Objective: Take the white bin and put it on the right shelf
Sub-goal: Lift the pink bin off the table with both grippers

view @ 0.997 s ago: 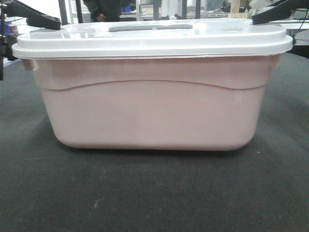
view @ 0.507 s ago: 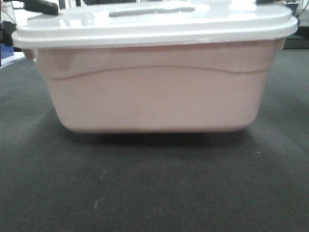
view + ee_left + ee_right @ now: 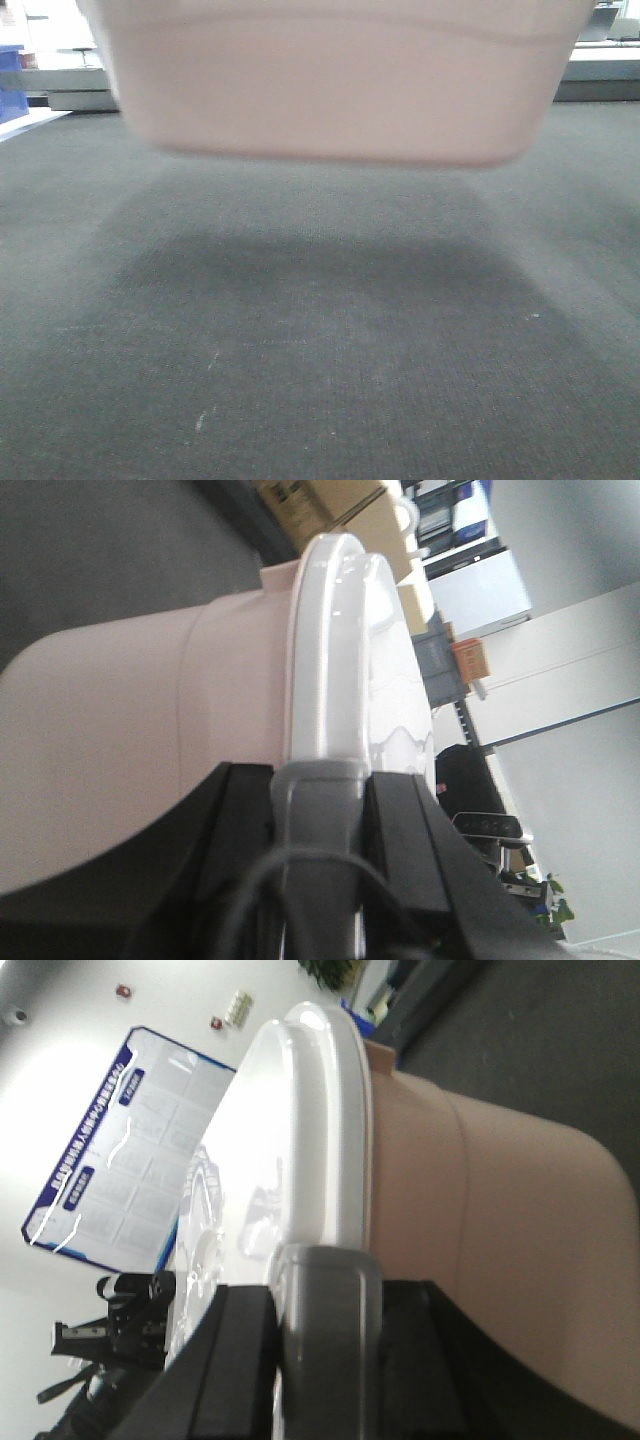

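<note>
Lift phase, three views. The left gripper [image 3: 320, 785] is closed narrowly over the rim of the lid [image 3: 325, 660]. The right gripper [image 3: 325, 1265] clamps the opposite rim of the lid [image 3: 300, 1130] in the same way. Each grey pad [image 3: 318, 810] sits directly on the white edge, so both grippers hold the white bin [image 3: 130, 730].

In the front view the white bin [image 3: 340, 80] hangs well clear of the carpet [image 3: 320, 400], with only a soft shadow [image 3: 300, 270] beneath it. A second ago its base was just off the carpet with the lid in frame. Now the lid lies above the frame, so the grasp appears complete and the carry remains. The right shelf cannot be identified in any view.

Writing: the blue-bordered poster [image 3: 130, 1150] and the cardboard boxes [image 3: 310, 505] carry print too small to read. No label shows on the bin.
</note>
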Controlling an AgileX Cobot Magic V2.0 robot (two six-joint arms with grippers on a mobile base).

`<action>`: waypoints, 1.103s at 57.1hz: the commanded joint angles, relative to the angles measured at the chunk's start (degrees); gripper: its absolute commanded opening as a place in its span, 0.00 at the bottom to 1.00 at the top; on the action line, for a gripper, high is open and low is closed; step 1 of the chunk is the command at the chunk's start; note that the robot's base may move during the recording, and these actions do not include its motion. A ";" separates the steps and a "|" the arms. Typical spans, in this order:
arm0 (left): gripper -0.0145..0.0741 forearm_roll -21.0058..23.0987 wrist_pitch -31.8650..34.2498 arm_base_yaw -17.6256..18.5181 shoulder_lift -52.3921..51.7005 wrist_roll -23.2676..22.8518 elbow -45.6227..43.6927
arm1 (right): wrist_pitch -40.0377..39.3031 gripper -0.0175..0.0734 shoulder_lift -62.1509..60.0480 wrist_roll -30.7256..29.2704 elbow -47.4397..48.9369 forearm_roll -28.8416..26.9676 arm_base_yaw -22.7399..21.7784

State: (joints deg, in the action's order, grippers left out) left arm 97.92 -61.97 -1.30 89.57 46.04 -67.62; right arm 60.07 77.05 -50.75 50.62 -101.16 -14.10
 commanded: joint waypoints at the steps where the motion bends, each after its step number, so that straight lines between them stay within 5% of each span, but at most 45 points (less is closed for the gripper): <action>1: 0.02 6.56 -14.73 3.53 -3.42 -0.08 -3.55 | 16.50 0.27 -3.65 1.46 4.97 -7.25 1.21; 21: 0.02 11.91 -14.73 7.15 -3.42 -0.15 -5.22 | 15.60 0.27 -4.55 4.51 13.13 -7.25 2.47; 63: 0.02 11.55 -14.73 7.37 -3.49 -0.15 -11.33 | 13.25 0.27 -4.40 4.51 13.18 -7.25 3.01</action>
State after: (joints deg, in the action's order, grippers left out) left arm 102.94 -58.33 2.55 89.27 45.01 -76.62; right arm 55.05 75.02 -46.22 61.50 -102.92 -13.99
